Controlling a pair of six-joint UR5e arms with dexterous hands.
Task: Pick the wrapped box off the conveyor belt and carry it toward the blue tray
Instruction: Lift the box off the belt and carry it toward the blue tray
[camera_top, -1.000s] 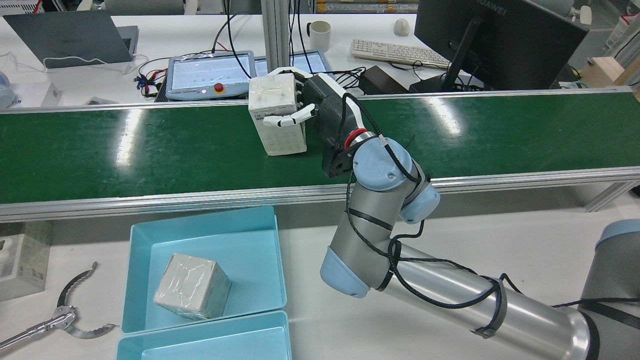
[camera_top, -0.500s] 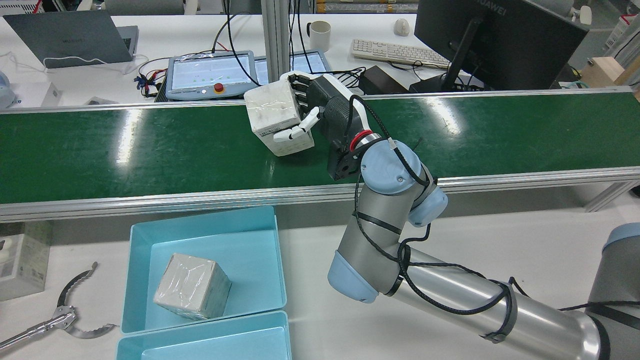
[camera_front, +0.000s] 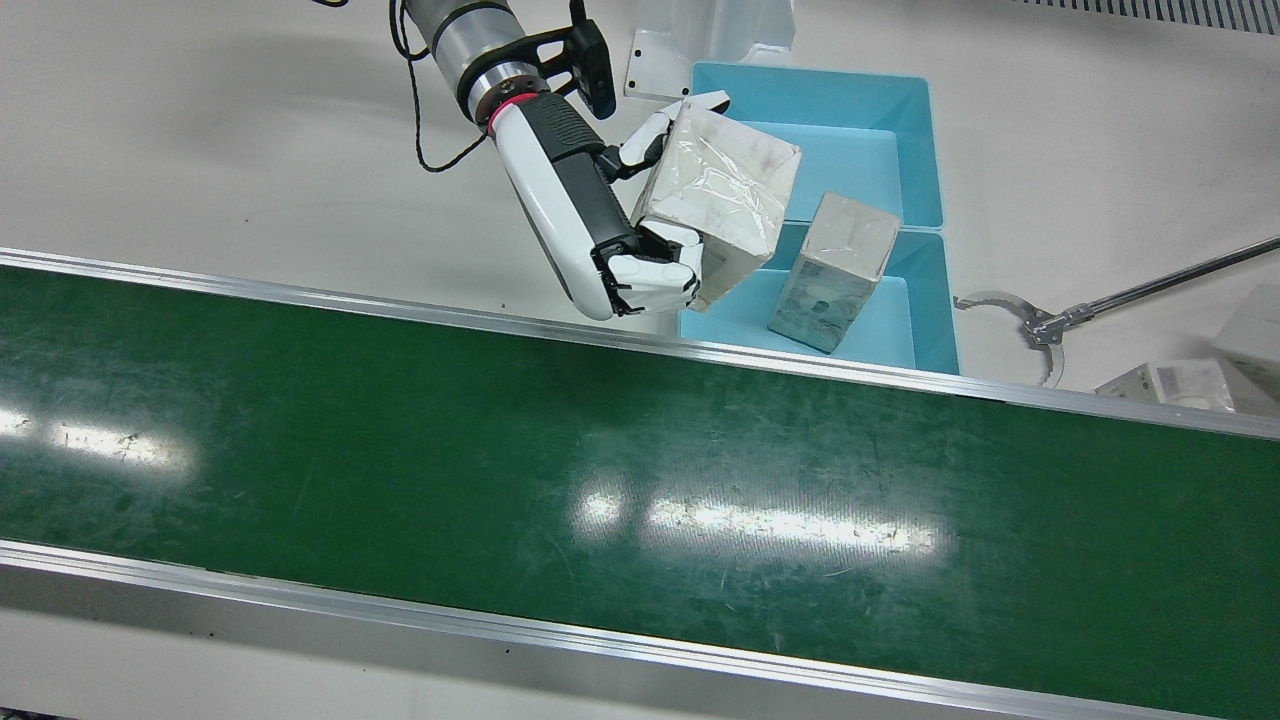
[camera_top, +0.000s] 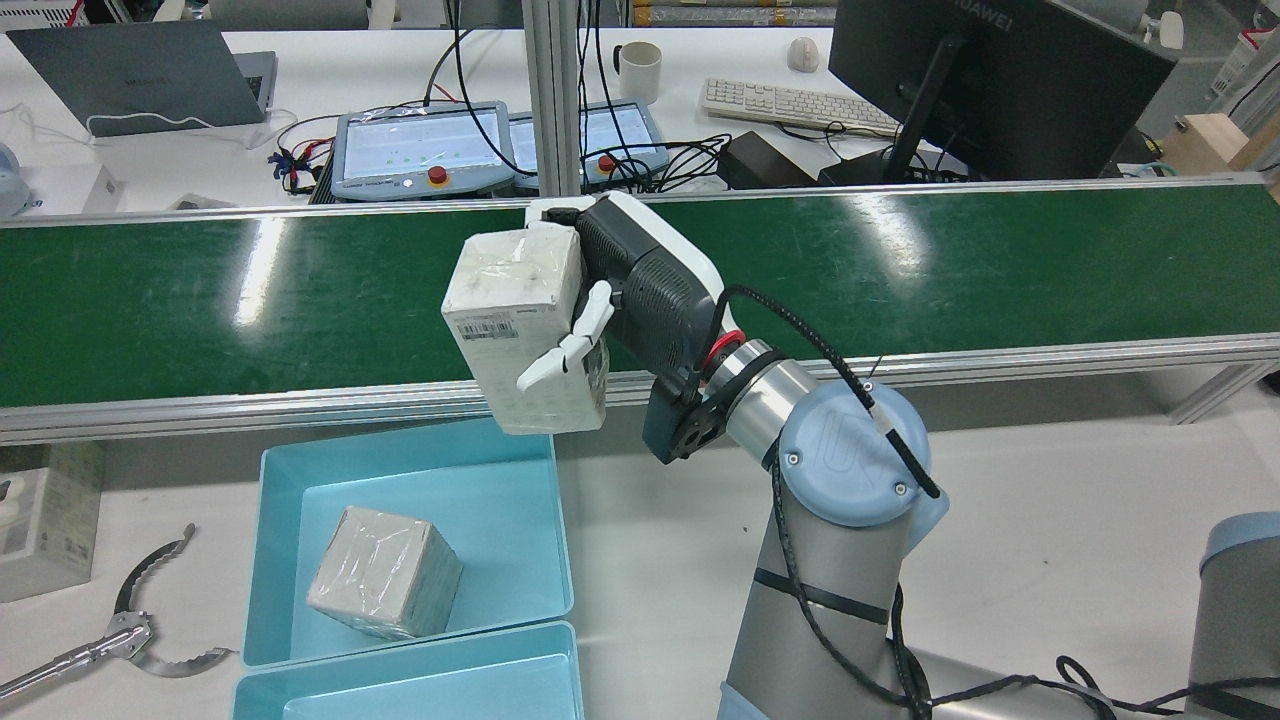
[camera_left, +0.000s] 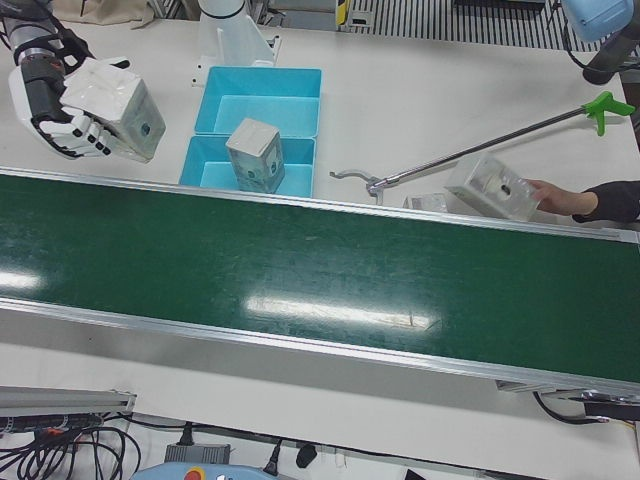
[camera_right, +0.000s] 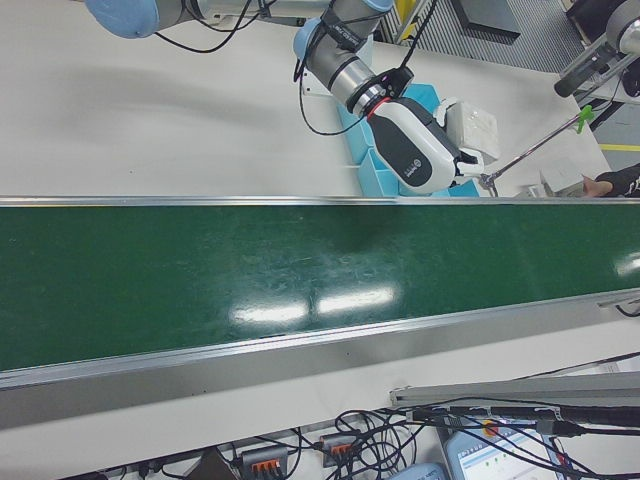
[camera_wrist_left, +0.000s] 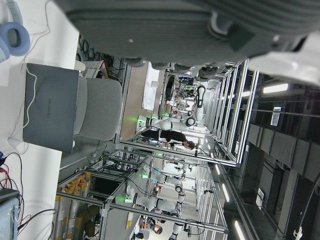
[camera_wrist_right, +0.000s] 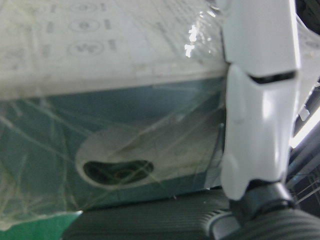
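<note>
The right robot hand (camera_top: 610, 300) has its fingers wrapped tight round the wrapped box (camera_top: 525, 330) & holds it up in the air, tipped a bit. The box is off the green conveyor belt (camera_top: 250, 300) now. It hangs over the belt's near rail, just by the edge of the blue tray (camera_top: 280, 560). From the front view the box (camera_front: 715, 205) sits partly over the tray's (camera_front: 925, 300) side nearest the arm, w/ white fingers (camera_front: 650, 280) under it & more up top. The close right hand view shows a finger (camera_wrist_right: 257, 125) pressed flat on the plastic wrap, so the grip looks firm to me. The left robot hand is seen only at the top of its own camera's view, which looks out at the room, so I can't tell if it's open or closed. There's another wrapped box (camera_top: 385, 572) lying in the tray already, on the side away from the arm. A 2nd blue tray (camera_top: 400, 685) sits touching the first one. A grabber tool (camera_top: 120, 630) lies on the counter (camera_top: 650, 500) near the trays. I think the step right now is the carry: pick-up looks done, trip to the tray nearly done. Next move, I guess: bring the box a bit more over the bare part of the tray, keep clear of the box inside, don't squeeze loose.
</note>
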